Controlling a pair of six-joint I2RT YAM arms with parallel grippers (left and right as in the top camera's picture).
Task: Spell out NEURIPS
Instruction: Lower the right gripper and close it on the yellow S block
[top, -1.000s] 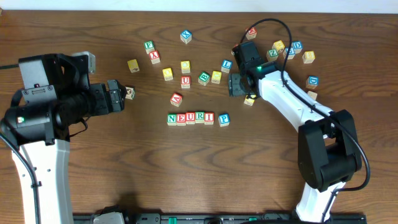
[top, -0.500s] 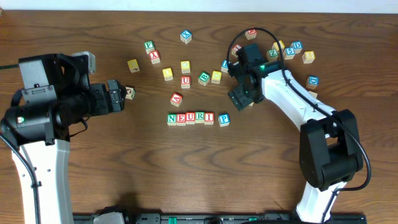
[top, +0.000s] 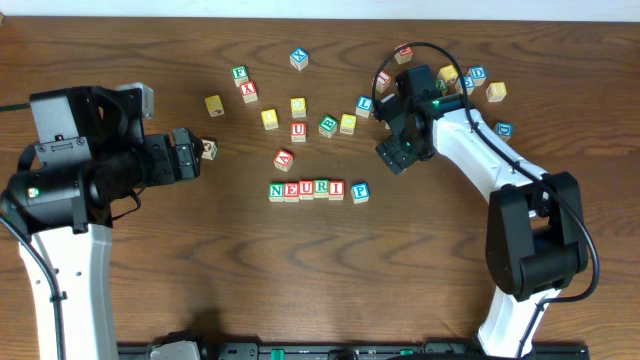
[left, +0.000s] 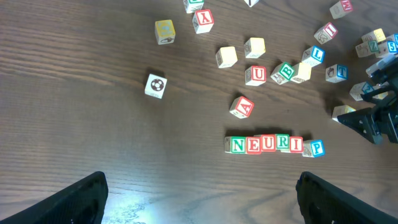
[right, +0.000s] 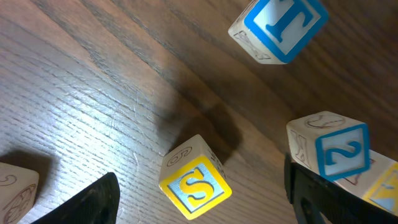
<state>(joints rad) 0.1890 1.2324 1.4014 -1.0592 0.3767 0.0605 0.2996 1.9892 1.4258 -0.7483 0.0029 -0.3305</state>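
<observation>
Five cubes spelling NEURI stand touching in a row at mid-table, and the blue P cube sits a small gap to their right, slightly turned. The left wrist view shows the same NEURI row and P cube. The yellow-faced S cube lies tilted on the wood between the fingers of my right gripper, which is open and touches neither side of it. In the overhead view the right gripper hides that cube. My left gripper hovers open at the left, holding nothing.
Loose cubes lie behind the row: a red A, a red U, a blue L, an X and several more. Blue T and Z cubes sit close to the right fingers. One cube lies by the left gripper.
My right arm has shifted a little to the right and its gripper has come down over the cube that lay beside it. The left arm and the row have not moved.
</observation>
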